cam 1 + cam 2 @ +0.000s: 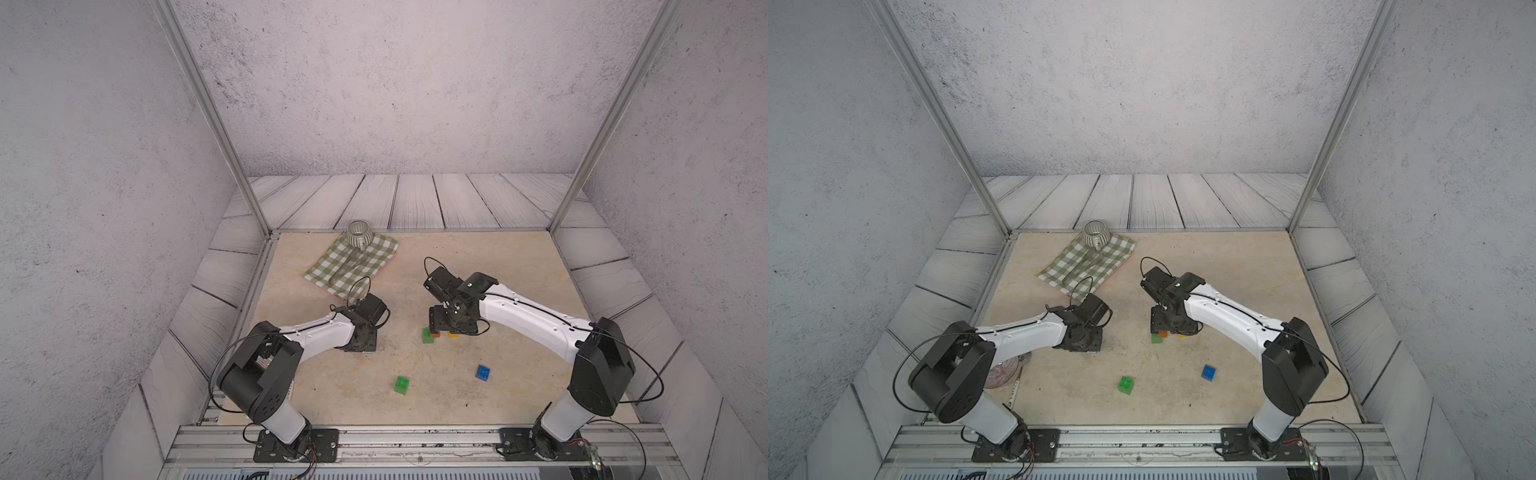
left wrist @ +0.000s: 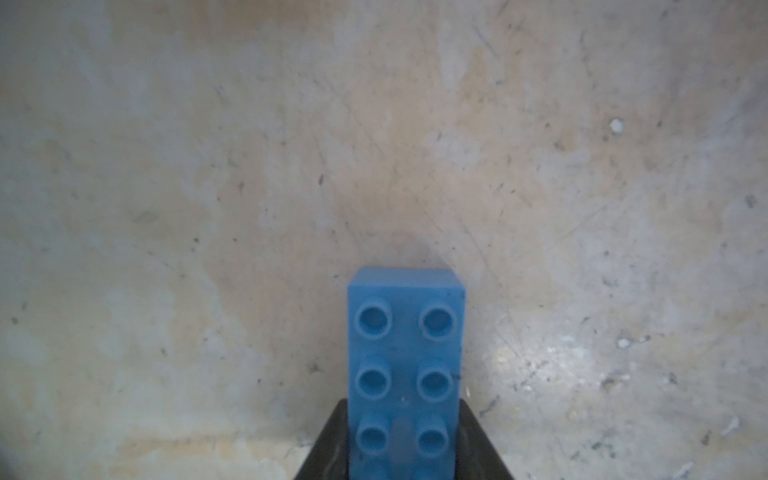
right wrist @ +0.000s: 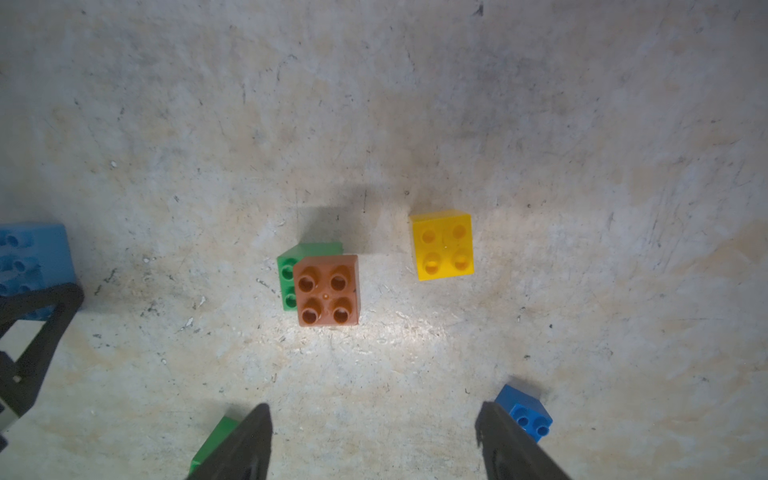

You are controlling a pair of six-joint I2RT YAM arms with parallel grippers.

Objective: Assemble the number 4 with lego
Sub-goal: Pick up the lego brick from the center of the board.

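**Beige tabletop, number 4 barely begun: one joint at most, rest loose**

Beige scuffed tabletop, grey walls round it. Checked cloth and mug sit at the back, not part of the job. No number 4 on the table yet; I count six pcs.

Orange-brown brick sits on top of a green brick, offset so two green studs show. Pressed home or only resting, can't tell. That pair is the only thing that looks like a start. Yellow brick lies near it, not touching, studs up. Dark blue brick and second green brick lie toward the near edge, well apart from the pair and from each other.

L gripper is pinching one end of the long light blue brick, fingers on both long sides, studs toward the wrist cam. Off the table or not, can't tell. The R wrist view shows that brick off to one side of the pair, apart from it.

R gripper is spread wide, nothing between the tips, hanging over the pair + yellow.

My read: approx one joint made, and most of the build is left. To do: bring the long blue in, add yellow, dark blue and second green, then check the shape reads as a 4.
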